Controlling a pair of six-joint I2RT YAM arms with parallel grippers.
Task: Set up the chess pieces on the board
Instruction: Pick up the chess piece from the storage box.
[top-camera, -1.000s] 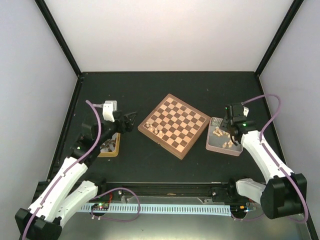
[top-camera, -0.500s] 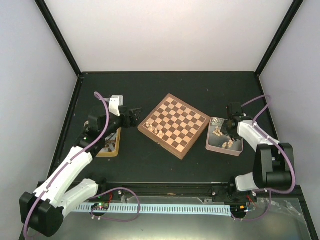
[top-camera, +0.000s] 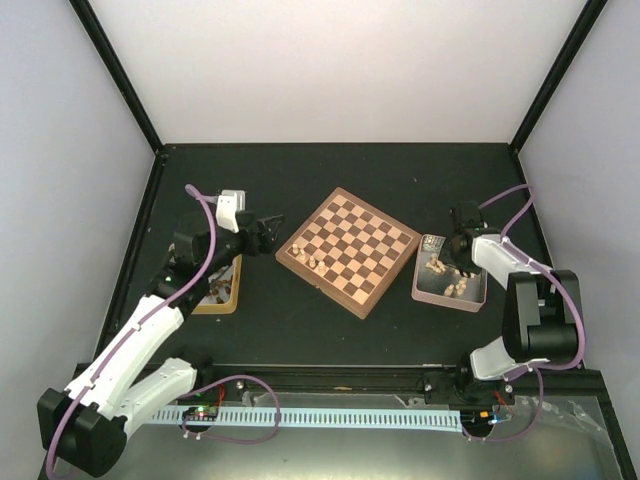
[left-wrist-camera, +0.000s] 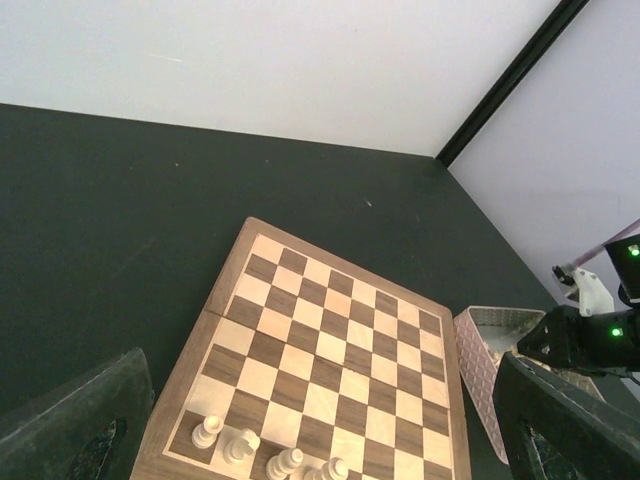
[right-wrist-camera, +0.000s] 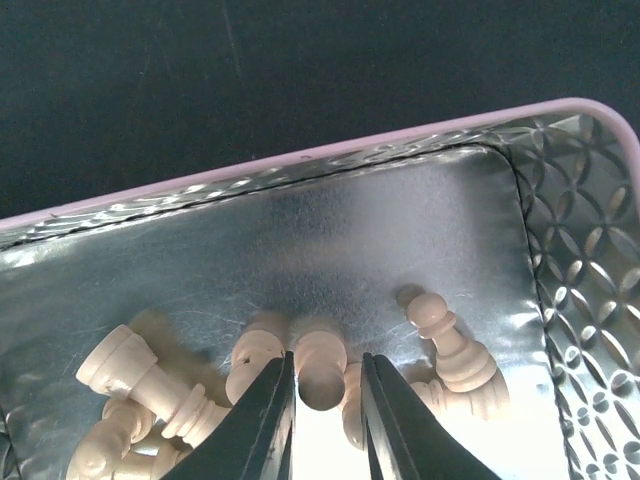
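Note:
The board (top-camera: 350, 236) lies turned diagonally mid-table, with several pale chess pieces (top-camera: 308, 260) standing along its near-left edge; the left wrist view shows the same row of pieces (left-wrist-camera: 262, 452) on the board (left-wrist-camera: 330, 340). My right gripper (top-camera: 452, 262) reaches down into the pink-rimmed grey tray (top-camera: 418, 278). In the right wrist view its jaws (right-wrist-camera: 328, 385) are parted around one pale chess piece (right-wrist-camera: 320, 362), amid several loose pieces (right-wrist-camera: 455, 350) on the tray floor (right-wrist-camera: 400, 230). Left of the board, my left gripper (top-camera: 268, 232) hovers wide open and holds nothing (left-wrist-camera: 320, 400).
A yellow-wood tray (top-camera: 233, 296) sits under the left arm, left of the board. The grey tray's patterned wall (right-wrist-camera: 585, 260) rises close on the right of the right gripper. Black frame rails border the dark table.
The right gripper has dropped into the grey tray and its jaws stand on either side of one pale piece. The left arm swung a little toward the board, then held still, open.

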